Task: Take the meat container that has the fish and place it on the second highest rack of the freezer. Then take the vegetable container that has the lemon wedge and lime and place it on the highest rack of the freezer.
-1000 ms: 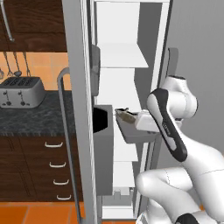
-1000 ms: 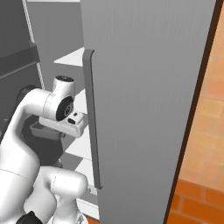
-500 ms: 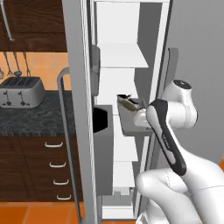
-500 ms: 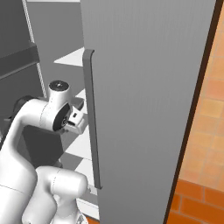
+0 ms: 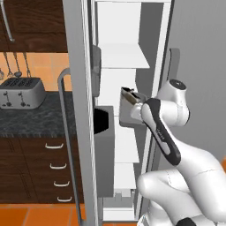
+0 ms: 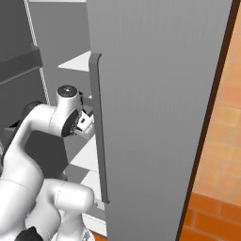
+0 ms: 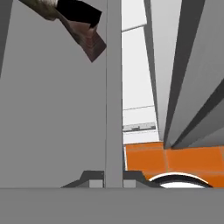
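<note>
White flat freezer racks [image 5: 118,56] stand behind the open door, where the claw [image 7: 113,177] pinches the thin grey wall of the boxy meat container [image 5: 130,110], brown fish [image 7: 83,33] inside, raised beside the middle racks.

One toaster [image 5: 21,92], four drawer handles [image 5: 58,172]

Both base views toward freezer [image 5: 132,66]
</note>
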